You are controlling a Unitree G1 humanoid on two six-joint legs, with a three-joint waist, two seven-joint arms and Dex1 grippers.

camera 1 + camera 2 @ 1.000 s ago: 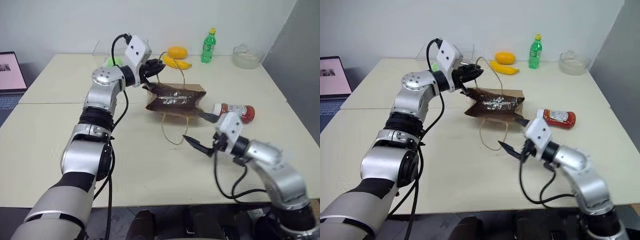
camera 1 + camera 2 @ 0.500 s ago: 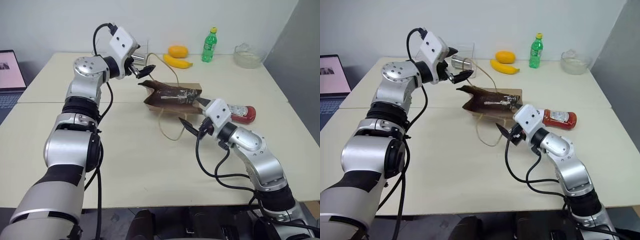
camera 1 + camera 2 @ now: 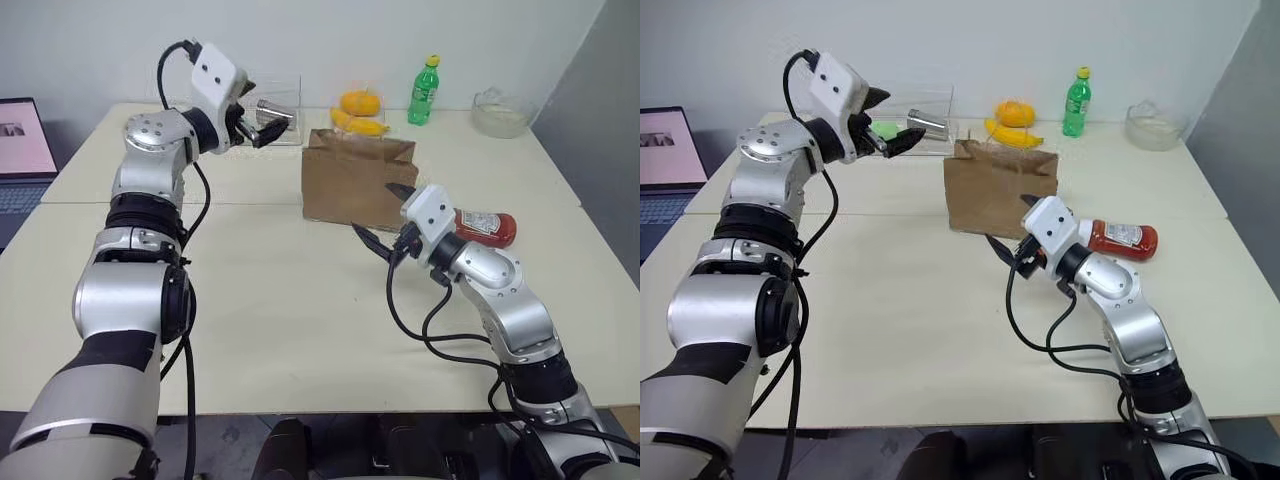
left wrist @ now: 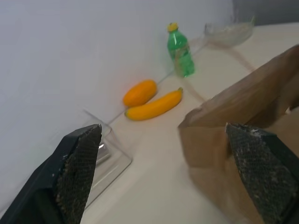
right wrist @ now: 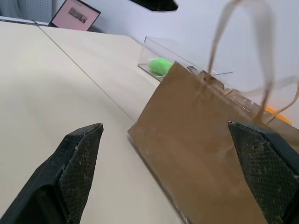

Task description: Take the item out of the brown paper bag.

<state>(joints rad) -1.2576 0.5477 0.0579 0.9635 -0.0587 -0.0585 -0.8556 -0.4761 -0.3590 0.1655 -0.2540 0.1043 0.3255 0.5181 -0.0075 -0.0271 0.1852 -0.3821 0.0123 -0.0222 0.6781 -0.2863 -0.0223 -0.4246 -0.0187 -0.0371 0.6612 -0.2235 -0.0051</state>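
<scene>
Standing upright, brown paper bag (image 3: 357,180), red bottle (image 3: 486,227) lying beside, both grippers' fingers spread apart, empty.

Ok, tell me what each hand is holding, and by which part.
Nothing. The left hand and right hand are both open and empty; the brown paper bag stands free.

The brown paper bag (image 3: 356,182) is matt kraft paper, creased along its top edge. The red bottle (image 3: 486,227) looks like glossy plastic. The table (image 3: 300,310) is smooth, matt cream laminate. The clear box (image 3: 925,118) seems hard plastic, and the fingertips (image 5: 79,170) carry rough, cross-hatched black pads.
</scene>
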